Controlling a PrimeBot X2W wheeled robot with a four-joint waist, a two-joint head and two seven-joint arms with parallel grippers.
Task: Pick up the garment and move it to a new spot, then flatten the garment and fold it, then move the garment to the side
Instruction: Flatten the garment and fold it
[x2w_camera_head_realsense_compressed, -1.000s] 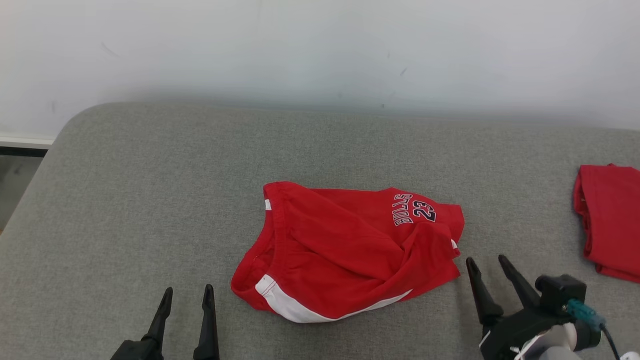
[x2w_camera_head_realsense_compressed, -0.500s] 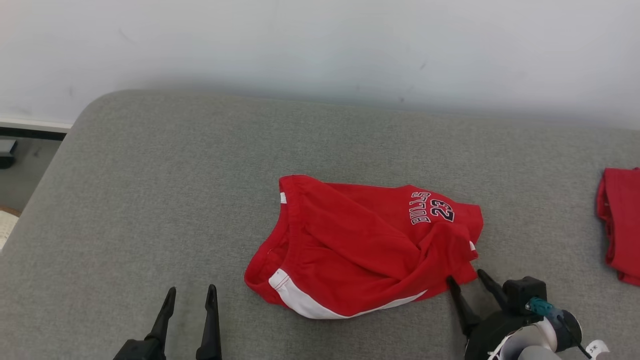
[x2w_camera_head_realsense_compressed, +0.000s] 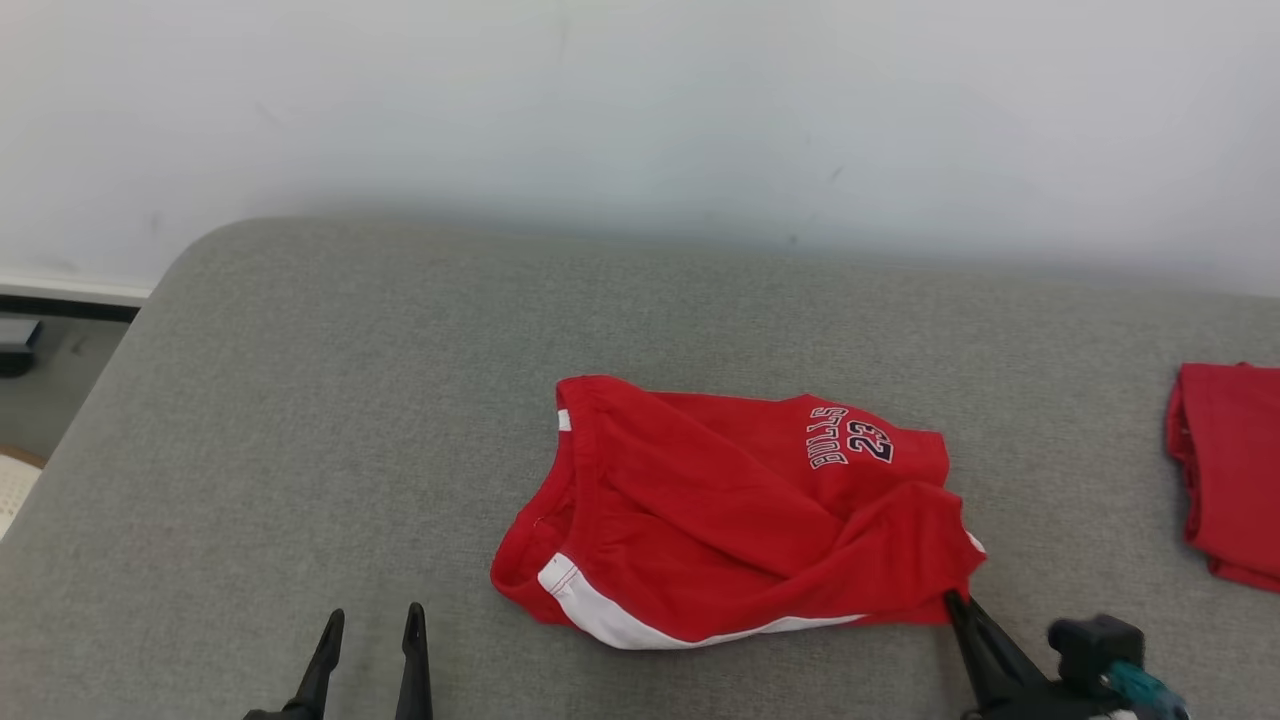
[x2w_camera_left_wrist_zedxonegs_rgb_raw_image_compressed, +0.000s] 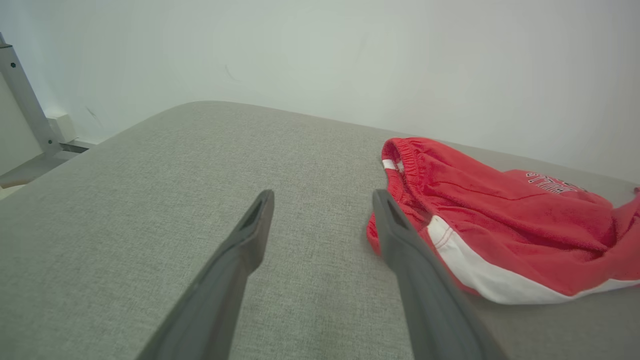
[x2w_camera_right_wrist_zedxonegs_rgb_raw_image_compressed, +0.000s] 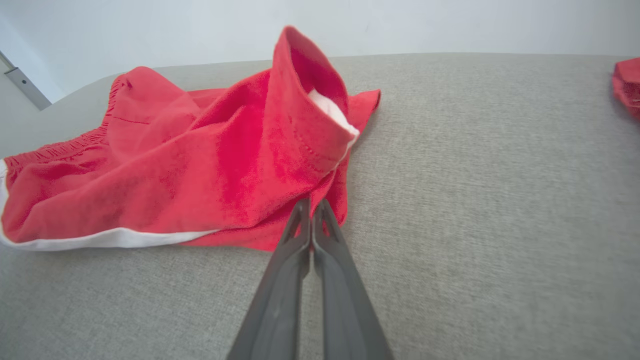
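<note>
The garment (x2w_camera_head_realsense_compressed: 720, 510) is a pair of red shorts with a white side stripe and "BULLS 23" print, lying crumpled in the middle of the grey padded surface (x2w_camera_head_realsense_compressed: 300, 420). My right gripper (x2w_camera_head_realsense_compressed: 950, 600) sits at its near right corner, shut on the red hem. In the right wrist view the fingertips (x2w_camera_right_wrist_zedxonegs_rgb_raw_image_compressed: 311, 204) pinch that edge of the garment (x2w_camera_right_wrist_zedxonegs_rgb_raw_image_compressed: 200, 150), and the leg opening stands raised above them. My left gripper (x2w_camera_head_realsense_compressed: 372, 620) is open, to the left of the shorts and apart from them. In the left wrist view it (x2w_camera_left_wrist_zedxonegs_rgb_raw_image_compressed: 322, 197) shows wide apart, with the garment (x2w_camera_left_wrist_zedxonegs_rgb_raw_image_compressed: 500, 210) on the right.
Another red cloth (x2w_camera_head_realsense_compressed: 1225, 470) lies folded at the surface's far right edge, also in the right wrist view (x2w_camera_right_wrist_zedxonegs_rgb_raw_image_compressed: 627, 82). A pale wall (x2w_camera_head_realsense_compressed: 640, 120) runs behind the surface. The rounded left corner drops to the floor (x2w_camera_head_realsense_compressed: 40, 370).
My right gripper moved in to the garment's near right corner and shut on the hem, drawing that corner out a little. The head camera shifted. My left gripper stayed open.
</note>
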